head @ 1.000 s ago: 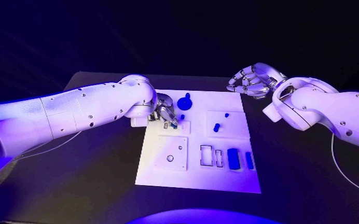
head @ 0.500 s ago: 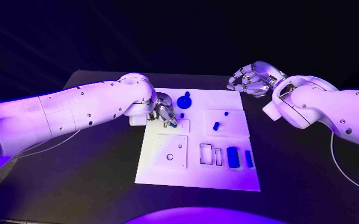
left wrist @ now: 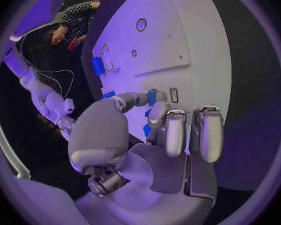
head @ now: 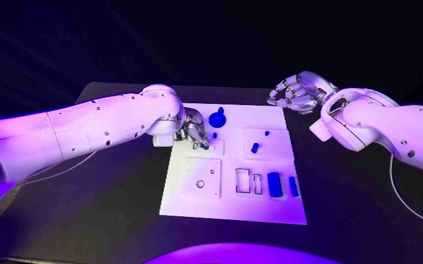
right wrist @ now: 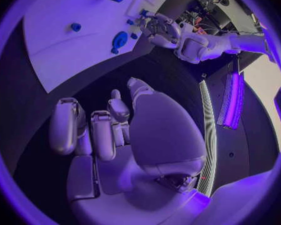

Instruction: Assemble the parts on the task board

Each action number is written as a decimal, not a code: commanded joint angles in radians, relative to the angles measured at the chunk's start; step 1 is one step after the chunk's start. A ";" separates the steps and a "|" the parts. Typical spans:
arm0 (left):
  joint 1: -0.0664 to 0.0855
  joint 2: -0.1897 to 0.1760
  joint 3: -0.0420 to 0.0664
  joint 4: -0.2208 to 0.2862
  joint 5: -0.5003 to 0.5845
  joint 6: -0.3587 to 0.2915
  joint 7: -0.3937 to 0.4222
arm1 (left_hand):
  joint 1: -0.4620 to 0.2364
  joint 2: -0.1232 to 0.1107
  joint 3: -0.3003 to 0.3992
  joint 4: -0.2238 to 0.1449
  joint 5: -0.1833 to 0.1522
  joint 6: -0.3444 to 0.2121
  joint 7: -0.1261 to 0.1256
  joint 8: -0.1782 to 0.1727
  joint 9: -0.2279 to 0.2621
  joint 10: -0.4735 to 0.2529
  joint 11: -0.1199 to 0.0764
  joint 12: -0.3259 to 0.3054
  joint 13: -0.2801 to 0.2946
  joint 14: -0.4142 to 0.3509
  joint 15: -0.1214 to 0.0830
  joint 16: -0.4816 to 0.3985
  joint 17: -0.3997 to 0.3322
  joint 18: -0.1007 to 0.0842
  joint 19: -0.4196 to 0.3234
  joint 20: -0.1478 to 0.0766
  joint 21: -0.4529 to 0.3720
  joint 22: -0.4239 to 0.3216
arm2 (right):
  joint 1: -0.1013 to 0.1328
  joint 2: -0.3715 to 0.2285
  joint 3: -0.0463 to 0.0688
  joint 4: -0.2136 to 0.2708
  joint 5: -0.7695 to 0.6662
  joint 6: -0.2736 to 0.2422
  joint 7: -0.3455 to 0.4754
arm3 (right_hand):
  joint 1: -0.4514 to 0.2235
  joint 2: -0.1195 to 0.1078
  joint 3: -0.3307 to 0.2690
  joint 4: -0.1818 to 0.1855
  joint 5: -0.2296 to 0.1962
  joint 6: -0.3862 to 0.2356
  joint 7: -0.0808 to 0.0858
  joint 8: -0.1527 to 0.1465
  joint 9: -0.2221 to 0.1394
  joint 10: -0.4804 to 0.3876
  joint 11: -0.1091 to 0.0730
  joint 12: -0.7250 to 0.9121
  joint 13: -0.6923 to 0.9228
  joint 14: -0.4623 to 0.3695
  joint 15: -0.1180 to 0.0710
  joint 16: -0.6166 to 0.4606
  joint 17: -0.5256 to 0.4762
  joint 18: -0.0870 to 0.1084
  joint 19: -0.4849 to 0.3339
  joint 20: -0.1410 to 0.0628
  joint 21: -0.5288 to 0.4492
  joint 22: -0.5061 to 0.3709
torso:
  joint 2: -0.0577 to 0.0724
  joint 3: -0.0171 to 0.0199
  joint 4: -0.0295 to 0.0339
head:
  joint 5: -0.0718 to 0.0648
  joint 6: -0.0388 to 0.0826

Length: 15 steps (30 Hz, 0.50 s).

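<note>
Setting: robotics lab, test bench. Black table (head: 106, 215) fills the lower half of the head view against a dark background, with a white task board (head: 264, 212) at its centre. Loose cables (left wrist: 53, 77) trail at the upper left of the left wrist view, beside a white jointed arm (left wrist: 43, 97).

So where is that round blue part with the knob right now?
In the head view the round blue part lies on the task board near its far edge, just right of the left hand.

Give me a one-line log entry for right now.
left hand: pinching small blue part over task board | right hand: curled, holding nothing, off board's far right corner | phase: placing part
</note>
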 commanded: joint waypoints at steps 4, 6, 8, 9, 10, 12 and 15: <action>-0.004 0.009 -0.003 -0.005 0.005 0.049 -0.012 | -0.014 0.015 0.168 -0.179 -0.003 0.048 -0.040 0.007 0.008 0.007 -0.007 -0.005 0.000 0.082 -0.009 -0.006 0.189 -0.009 -0.002 -0.006 0.003 0.104 | 0.000 -0.001 0.000 0.002 -0.012 0.012 0.004 | -0.005 -0.008 0.006 0.000 0.004 -0.010 0.000 0.005 0.001 -0.001 -0.001 -0.003 -0.001 0.065 -0.004 -0.005 0.099 0.012 -0.004 -0.002 -0.006 0.142 | -0.001 0.0007 -0.0003 | 0.002 -0.002; -0.004 0.011 -0.003 -0.008 0.005 0.055 -0.013 | -0.015 0.016 0.167 -0.178 -0.004 0.048 -0.040 0.007 0.008 0.007 -0.007 -0.006 0.000 0.082 -0.009 -0.006 0.189 -0.009 -0.002 -0.006 0.003 0.104 | 0.000 0.000 0.000 0.002 -0.012 0.012 0.004 | -0.005 -0.008 0.006 0.000 0.004 -0.010 0.000 0.005 0.001 -0.001 -0.001 -0.003 -0.001 0.065 -0.004 -0.005 0.099 0.012 -0.004 -0.002 -0.006 0.142 | 0.000 0.0005 -0.0007 | 0.002 -0.002; -0.004 0.013 -0.003 -0.010 0.004 0.059 -0.013 | -0.016 0.017 0.163 -0.176 -0.005 0.048 -0.041 0.007 0.009 0.009 -0.008 -0.004 0.002 0.082 -0.009 -0.006 0.189 -0.009 -0.002 -0.006 0.003 0.104 | 0.000 0.000 0.000 0.002 -0.012 0.012 0.004 | -0.005 -0.008 0.006 0.000 0.004 -0.010 0.000 0.005 0.001 -0.001 -0.001 -0.003 -0.001 0.065 -0.004 -0.005 0.099 0.012 -0.004 -0.002 -0.006 0.142 | -0.001 0.0003 -0.0005 | 0.002 -0.003; -0.004 0.015 -0.003 -0.010 0.003 0.062 -0.014 | -0.018 0.019 0.160 -0.174 -0.006 0.049 -0.041 0.007 0.009 0.011 -0.009 -0.004 0.003 0.083 -0.010 -0.005 0.191 -0.009 -0.001 -0.006 0.003 0.105 | 0.000 0.000 0.000 0.002 -0.012 0.012 0.004 | -0.005 -0.008 0.006 0.000 0.004 -0.010 0.000 0.005 0.001 -0.001 -0.001 -0.003 -0.001 0.065 -0.004 -0.005 0.099 0.012 -0.004 -0.002 -0.006 0.142 | -0.001 0.0003 -0.0005 | 0.002 -0.003; -0.004 0.016 -0.003 -0.010 0.003 0.064 -0.014 | -0.018 0.019 0.159 -0.173 -0.007 0.049 -0.042 0.007 0.010 0.011 -0.009 -0.004 0.003 0.083 -0.010 -0.005 0.192 -0.009 -0.001 -0.006 0.003 0.105 | 0.000 0.000 0.000 0.001 -0.012 0.012 0.004 | -0.005 -0.008 0.006 0.000 0.004 -0.010 0.000 0.005 0.001 -0.001 -0.001 -0.003 -0.001 0.065 -0.004 -0.005 0.099 0.012 -0.004 -0.002 -0.006 0.142 | -0.001 0.0003 -0.0005 | 0.001 -0.004; -0.004 0.018 -0.003 -0.011 0.002 0.070 -0.014 | -0.021 0.023 0.150 -0.169 -0.009 0.052 -0.044 0.006 0.011 0.014 -0.010 -0.003 0.004 0.083 -0.011 -0.004 0.192 -0.009 -0.001 -0.006 0.003 0.105 | 0.000 0.001 0.000 0.001 -0.012 0.012 0.004 | -0.005 -0.008 0.006 0.000 0.004 -0.010 0.000 0.005 0.001 -0.001 -0.001 -0.003 -0.001 0.065 -0.004 -0.005 0.099 0.012 -0.004 -0.002 -0.006 0.142 | 0.000 0.0000 -0.0010 | 0.001 -0.003; -0.004 0.020 -0.003 -0.012 0.001 0.075 -0.015 | -0.025 0.026 0.139 -0.163 -0.011 0.057 -0.047 0.006 0.012 0.018 -0.013 -0.002 0.006 0.084 -0.013 -0.003 0.195 -0.010 0.000 -0.007 0.003 0.107 | 0.000 0.001 0.000 0.001 -0.012 0.012 0.004 | -0.005 -0.008 0.006 0.000 0.004 -0.010 0.000 0.005 0.001 -0.001 -0.001 -0.003 -0.001 0.065 -0.004 -0.005 0.099 0.012 -0.004 -0.002 -0.006 0.142 | 0.000 0.0003 -0.0008 | 0.000 -0.004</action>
